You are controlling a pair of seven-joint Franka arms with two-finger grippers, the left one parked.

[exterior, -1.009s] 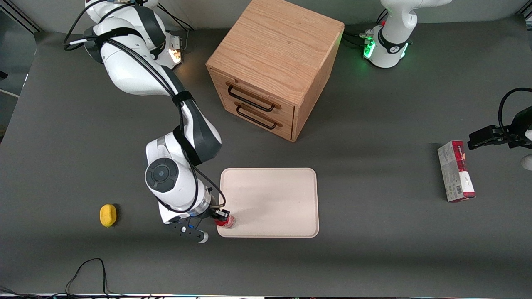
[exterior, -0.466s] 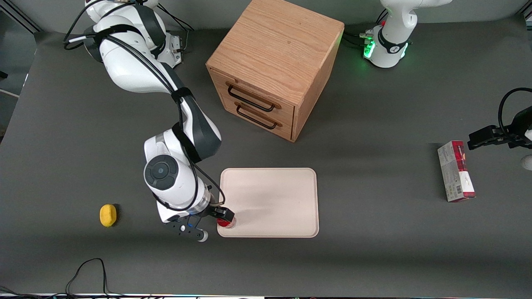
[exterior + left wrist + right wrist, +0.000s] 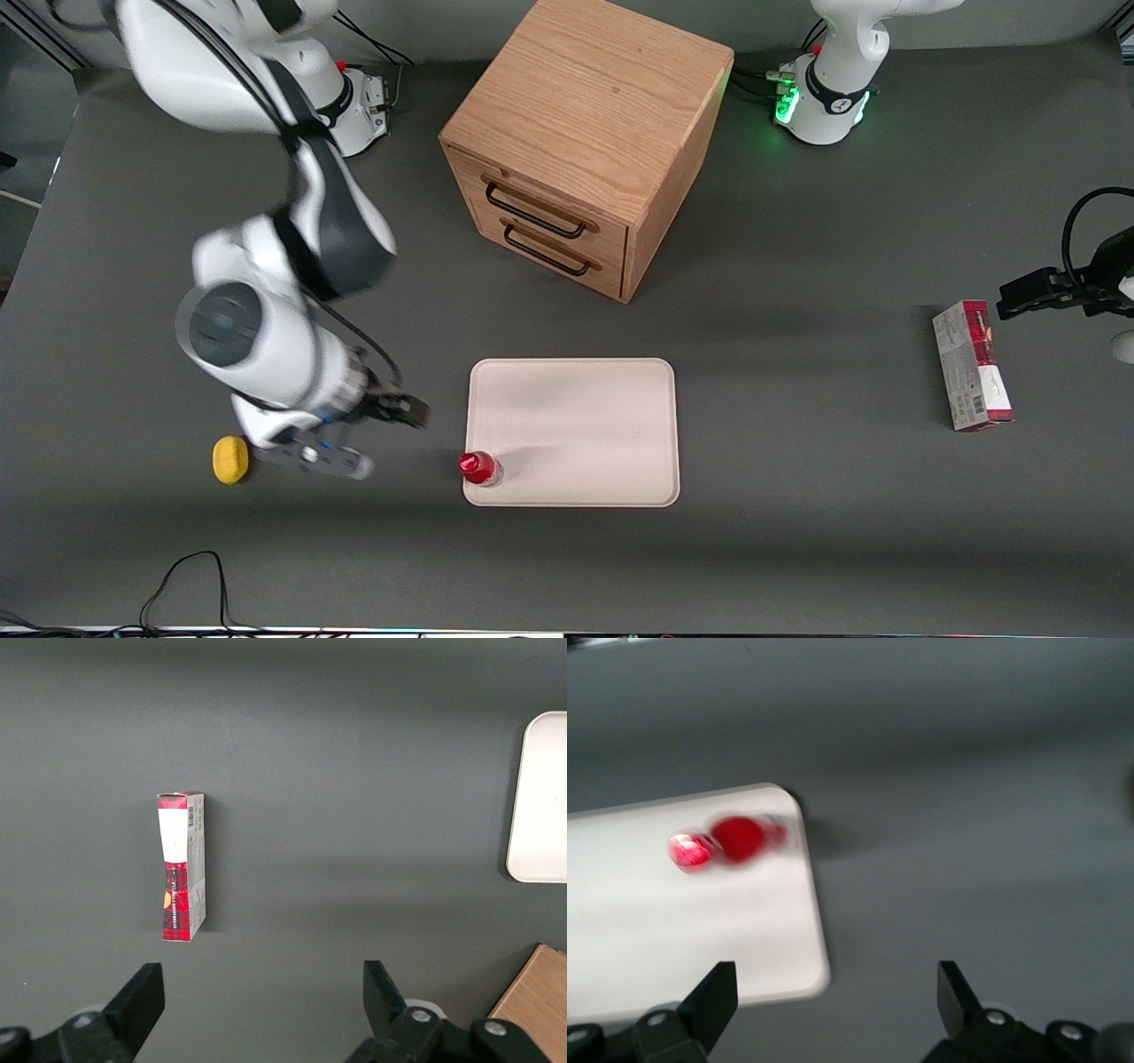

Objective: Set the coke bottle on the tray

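Observation:
The coke bottle (image 3: 479, 468), tiny with a red cap and red label, stands upright on the cream-white tray (image 3: 585, 416), in the tray's corner nearest the front camera on the working arm's side. It also shows in the right wrist view (image 3: 735, 838), on the tray (image 3: 673, 939). My gripper (image 3: 409, 413) is open and empty. It hangs above bare table beside the tray, apart from the bottle and toward the working arm's end. In the right wrist view the gripper (image 3: 835, 997) shows wide-spread fingers.
A wooden two-drawer cabinet (image 3: 585, 142) stands farther from the front camera than the tray. A yellow lemon-like object (image 3: 230, 459) lies by the working arm's wrist. A grey-and-red carton box (image 3: 972, 365) lies toward the parked arm's end and also shows in the left wrist view (image 3: 182, 865).
My gripper has let go of the bottle, which stays upright on the tray's corner. The arm has risen and pulled away toward the working arm's end.

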